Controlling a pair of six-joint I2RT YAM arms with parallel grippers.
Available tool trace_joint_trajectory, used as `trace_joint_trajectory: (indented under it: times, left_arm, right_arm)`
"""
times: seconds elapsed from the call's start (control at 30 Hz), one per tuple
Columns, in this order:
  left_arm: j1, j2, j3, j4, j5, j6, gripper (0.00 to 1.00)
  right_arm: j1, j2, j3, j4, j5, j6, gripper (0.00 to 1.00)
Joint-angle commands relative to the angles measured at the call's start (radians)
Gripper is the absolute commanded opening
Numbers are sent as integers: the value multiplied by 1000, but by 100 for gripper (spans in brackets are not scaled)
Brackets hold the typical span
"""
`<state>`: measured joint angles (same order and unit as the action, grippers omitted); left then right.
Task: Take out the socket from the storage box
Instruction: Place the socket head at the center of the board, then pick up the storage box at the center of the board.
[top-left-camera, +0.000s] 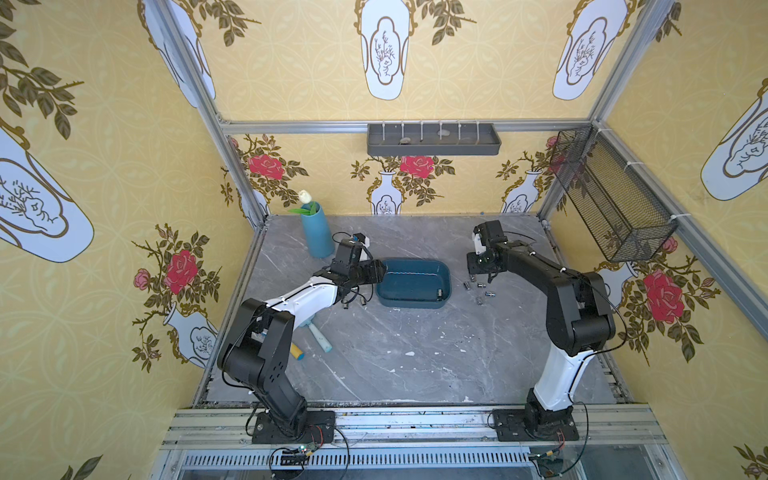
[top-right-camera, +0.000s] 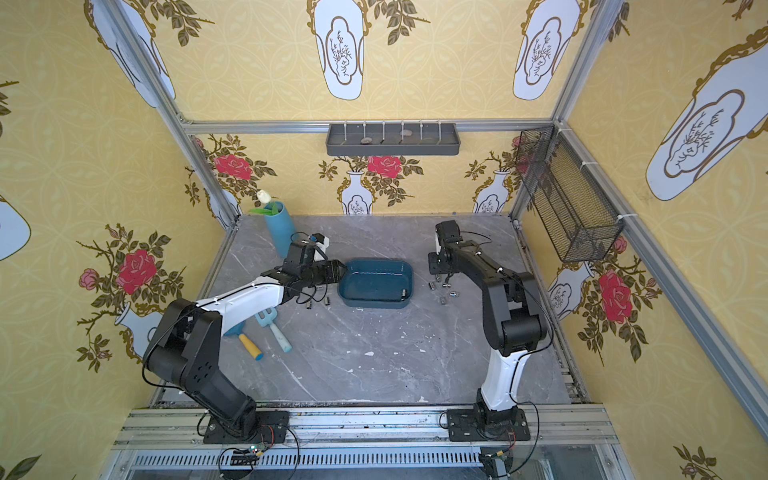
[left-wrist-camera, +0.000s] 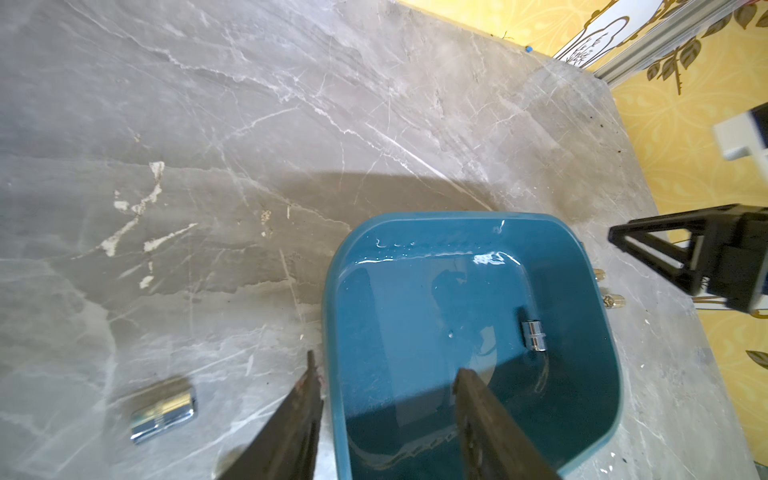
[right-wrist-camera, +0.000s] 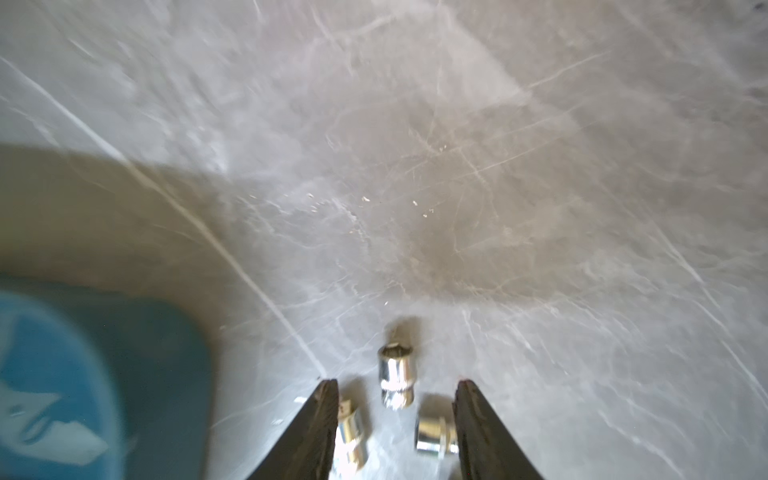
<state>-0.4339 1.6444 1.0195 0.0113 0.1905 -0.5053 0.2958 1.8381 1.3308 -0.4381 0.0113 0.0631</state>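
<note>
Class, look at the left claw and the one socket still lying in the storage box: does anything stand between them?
Nothing visible does. The left claw straddles the storage box wall at one end, jaws apart; the socket lies against the opposite wall, with only bare floor between.

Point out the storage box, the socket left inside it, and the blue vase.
storage box (top-left-camera: 415, 262), top view, far rim.
socket (left-wrist-camera: 534, 336), left wrist view, middle of its chrome body.
blue vase (top-left-camera: 316, 232), top view, side wall.
</note>
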Motion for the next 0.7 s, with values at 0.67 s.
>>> trace_joint_trajectory:
  times: [0.67]
  left_arm:
    - [-78,12,133,-288,-9,74,65]
  right_arm:
    - [206,49,36,-180,-191,331,47]
